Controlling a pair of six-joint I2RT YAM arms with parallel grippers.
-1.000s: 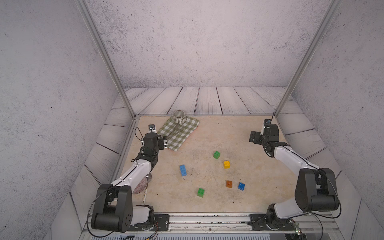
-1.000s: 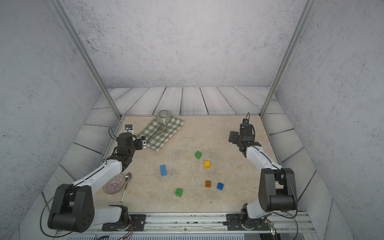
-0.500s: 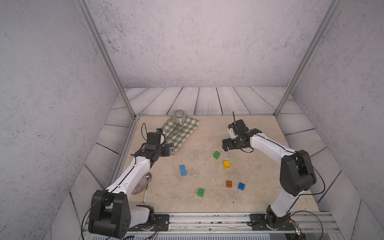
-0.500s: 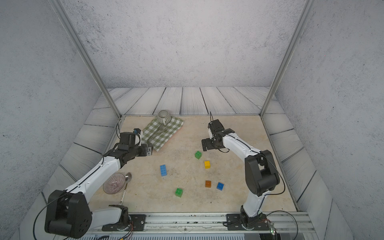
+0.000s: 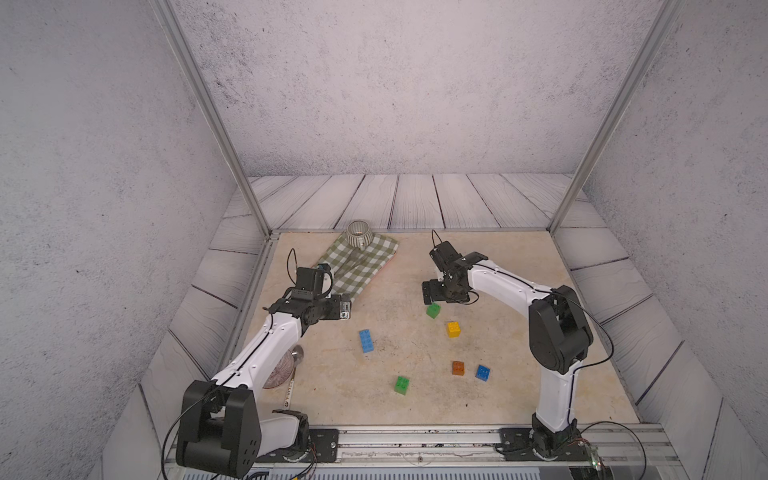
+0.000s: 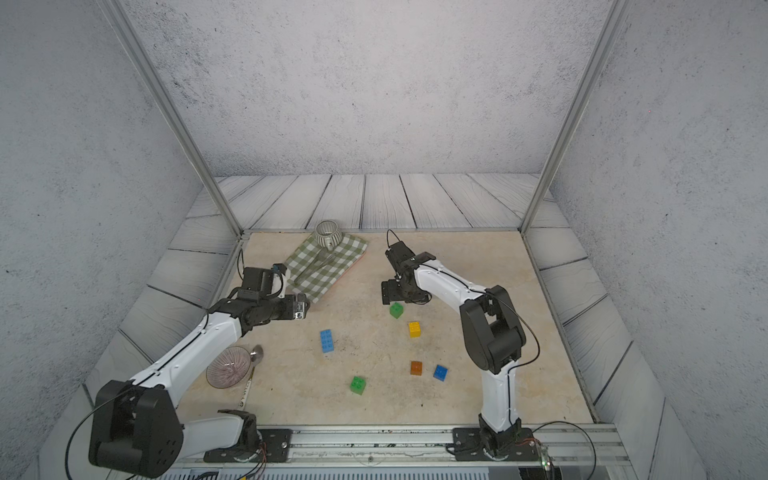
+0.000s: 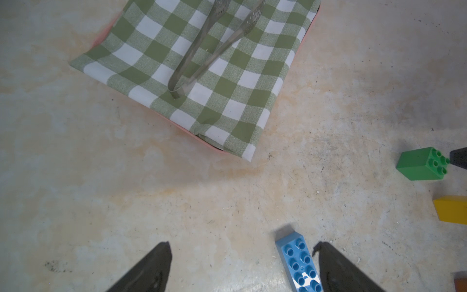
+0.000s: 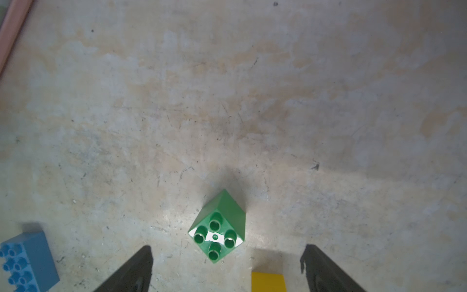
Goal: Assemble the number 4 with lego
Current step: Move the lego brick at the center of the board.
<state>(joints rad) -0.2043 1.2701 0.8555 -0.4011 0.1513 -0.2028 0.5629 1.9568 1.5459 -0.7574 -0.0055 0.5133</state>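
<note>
Fingers (image 8: pixel 134 270): we had both pairs apart, empty
Right gripper (image 8: pixel 226 252): over green brick (image 8: pixel 217 232), likely to grasp
Left gripper (image 7: pixel 242 246): by long blue brick (image 7: pixel 299 263)

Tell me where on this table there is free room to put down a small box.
Free: the far right corner of the table, behind the right arm; the near strip between the near green brick and the rail. Crowded: the middle, around the yellow brick, orange brick and dark blue brick; the left, with checked cloth and bowl.
</note>
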